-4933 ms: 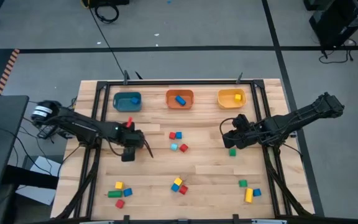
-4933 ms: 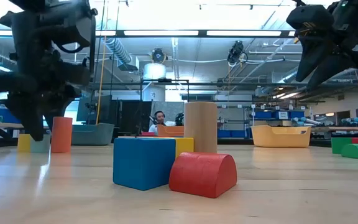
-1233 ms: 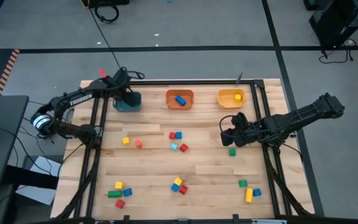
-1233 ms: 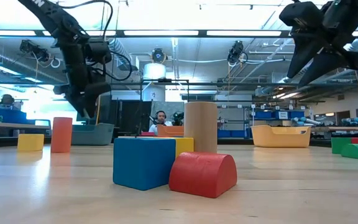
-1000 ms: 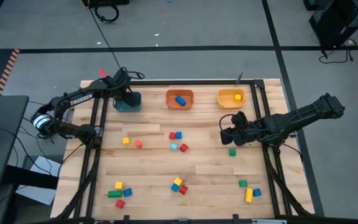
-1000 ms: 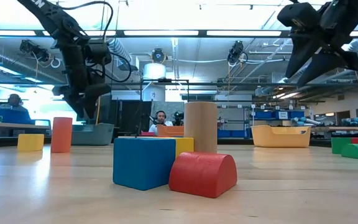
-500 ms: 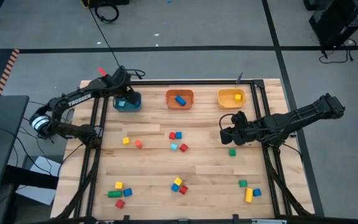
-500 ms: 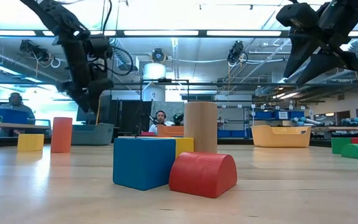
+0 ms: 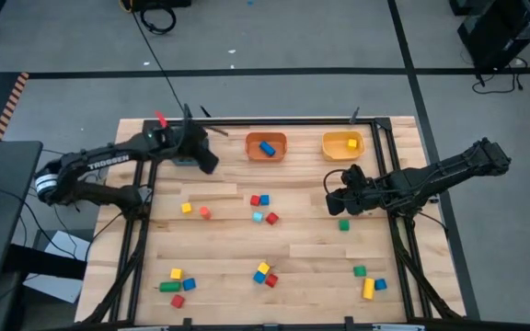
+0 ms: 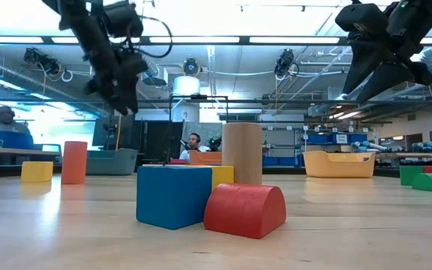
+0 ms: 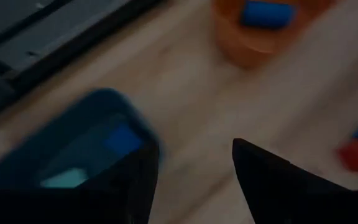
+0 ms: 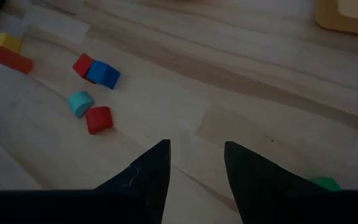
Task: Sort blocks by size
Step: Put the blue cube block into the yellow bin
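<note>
My left gripper (image 9: 208,162) is open and empty, in the air just right of the teal bin (image 11: 73,149), which holds a blue block (image 11: 122,138) and a light blue block (image 11: 61,179). My right gripper (image 9: 334,200) is open and empty above the table's right middle, near a green block (image 9: 344,223). Loose blocks lie on the table: a red (image 9: 256,199) and blue (image 9: 265,199) pair with a light blue (image 9: 259,217) and a red one (image 9: 271,219) at centre, and a yellow (image 9: 187,208) and an orange one (image 9: 205,212) to the left.
The orange bin (image 9: 266,145) holds a blue block (image 11: 266,12); the yellow bin (image 9: 342,144) holds a yellow block. More block clusters lie near the front edge: left (image 9: 175,280), centre (image 9: 263,273) and right (image 9: 368,283). A black frame (image 9: 145,184) runs along the table's sides.
My left gripper has risen from over the teal bin and swung toward the table's right, away from the bin. My right arm has kept still. No block on the table has moved.
</note>
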{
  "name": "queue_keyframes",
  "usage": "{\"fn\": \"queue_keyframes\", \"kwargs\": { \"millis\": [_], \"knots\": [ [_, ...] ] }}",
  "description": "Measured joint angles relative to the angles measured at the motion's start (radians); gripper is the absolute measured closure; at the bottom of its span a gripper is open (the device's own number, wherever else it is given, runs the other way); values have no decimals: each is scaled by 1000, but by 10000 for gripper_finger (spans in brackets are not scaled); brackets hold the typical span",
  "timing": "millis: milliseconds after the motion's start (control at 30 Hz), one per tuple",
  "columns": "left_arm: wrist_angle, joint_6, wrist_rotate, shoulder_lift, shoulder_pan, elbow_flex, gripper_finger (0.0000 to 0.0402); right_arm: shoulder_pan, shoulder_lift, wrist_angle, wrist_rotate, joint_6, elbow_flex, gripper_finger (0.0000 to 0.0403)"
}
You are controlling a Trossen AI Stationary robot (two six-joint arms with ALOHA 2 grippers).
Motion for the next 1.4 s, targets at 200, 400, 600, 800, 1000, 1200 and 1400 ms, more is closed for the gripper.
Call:
{"fn": "queue_keyframes", "kwargs": {
  "millis": [200,400,600,800,1000,1200,1400],
  "knots": [
    [-1,-188,-94,-4,-233,0,188,0,0,0,-5,-28,0,237],
    [-1,-374,-193,-4,-440,0,188,0,0,5,-27,-84,0,237],
    [-3,-549,-246,-4,-612,0,189,3,0,34,-32,-128,0,237],
    [2,-710,-296,6,-774,0,213,33,0,72,-47,-233,0,236],
    [11,-818,-297,23,-899,2,241,70,0,151,-48,-376,0,217],
    [-21,-837,-273,68,-994,0,251,109,31,316,-54,-532,0,183],
    [-38,-685,-186,130,-1031,-1,254,137,141,504,-100,-773,20,167]
  ]
}}
